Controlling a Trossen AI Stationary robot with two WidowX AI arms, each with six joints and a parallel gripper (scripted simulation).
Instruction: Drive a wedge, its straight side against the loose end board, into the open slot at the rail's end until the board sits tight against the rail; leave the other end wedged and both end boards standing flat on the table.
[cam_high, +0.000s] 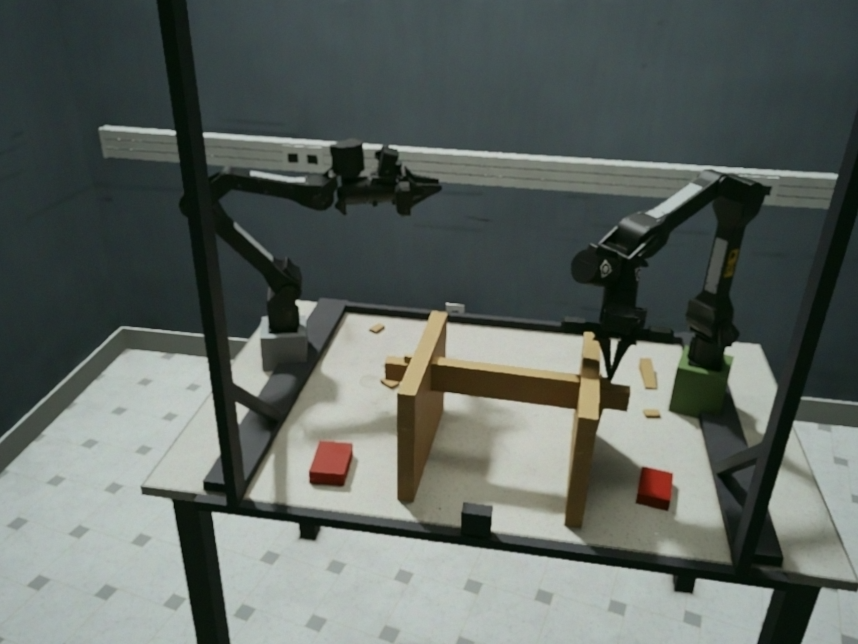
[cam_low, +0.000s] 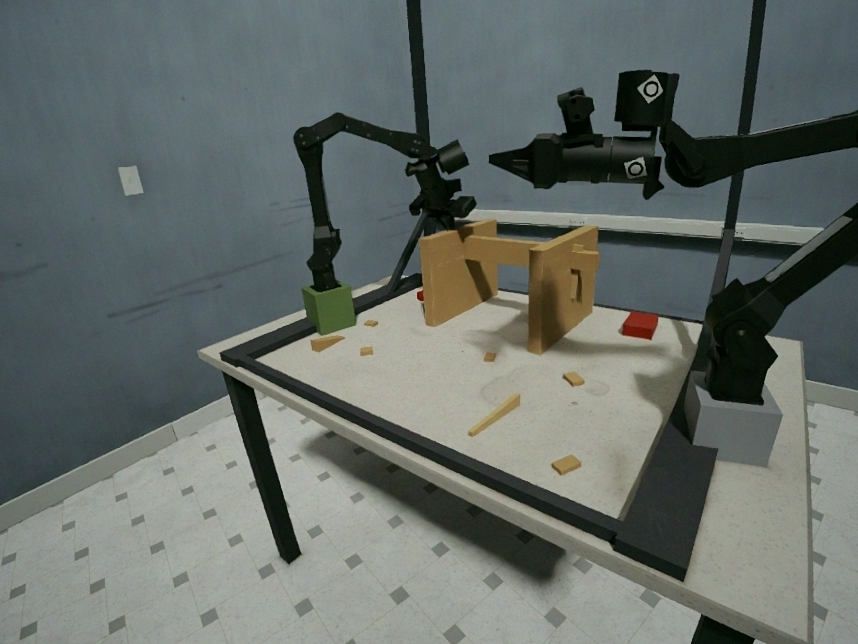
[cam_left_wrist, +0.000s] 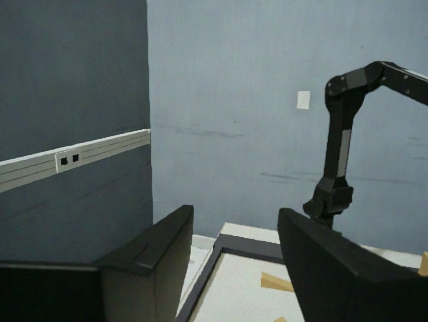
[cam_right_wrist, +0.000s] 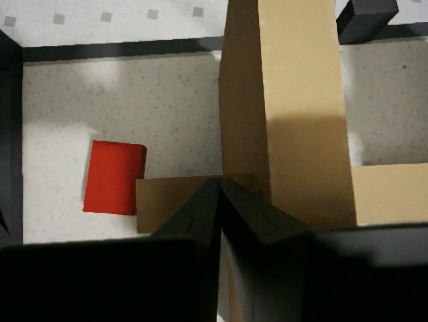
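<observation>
The wooden frame stands mid-table: a rail (cam_high: 505, 381) runs through two upright end boards, one on the left arm's side (cam_high: 419, 408) and one on the right arm's side (cam_high: 583, 429). My right gripper (cam_high: 611, 374) is shut, tips together, pointing straight down. It touches the rail's stub end (cam_right_wrist: 170, 202) just outside the end board (cam_right_wrist: 300, 115). Any wedge in that slot is hidden under the fingers. At the other end a wedge (cam_low: 573, 280) sits through the rail's stub. My left gripper (cam_high: 419, 188) is open and empty, held high above the table; its fingers hold nothing.
Loose wedges lie on the table: one by the green base (cam_high: 648, 372) and a long one (cam_low: 493, 414), with several small wood chips around. Two red blocks (cam_high: 330, 462) (cam_high: 654, 487) sit near the front edge. Black frame posts stand at the corners.
</observation>
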